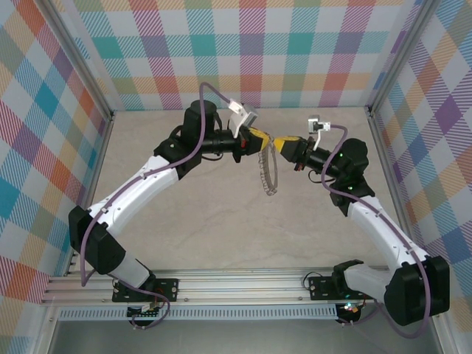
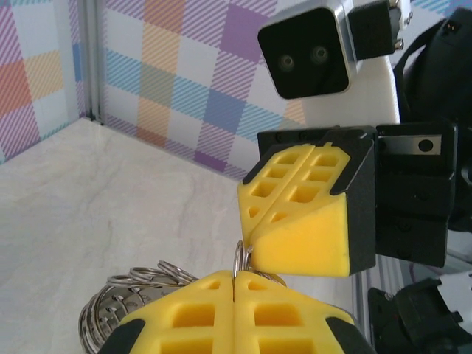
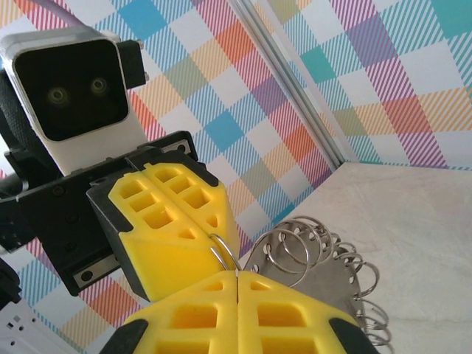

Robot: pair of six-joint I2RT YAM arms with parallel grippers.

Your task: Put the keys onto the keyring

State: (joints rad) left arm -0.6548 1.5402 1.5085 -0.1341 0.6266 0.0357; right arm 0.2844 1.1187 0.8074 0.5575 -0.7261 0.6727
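The keyring (image 1: 268, 175) is a silvery bundle hanging in mid-air between both arms, above the table's far middle. From the wrists it reads as a flat holed metal plate (image 3: 325, 285) carrying several split rings (image 2: 125, 293). My left gripper (image 1: 259, 140) and right gripper (image 1: 279, 141) meet tip to tip. A small split ring (image 2: 240, 259) of that bundle is pinched in the left gripper's (image 2: 234, 279) closed yellow fingers and runs up into the right gripper (image 2: 256, 240). The same ring (image 3: 226, 251) joins the right gripper (image 3: 237, 274) and left gripper (image 3: 215, 234). The yellow-headed key is hidden.
The beige marble-look table (image 1: 214, 221) is boxed in by checkered walls on the left (image 1: 44, 147), back (image 1: 251, 51) and right (image 1: 435, 133). An aluminium rail (image 1: 236, 284) runs along the near edge by the arm bases.
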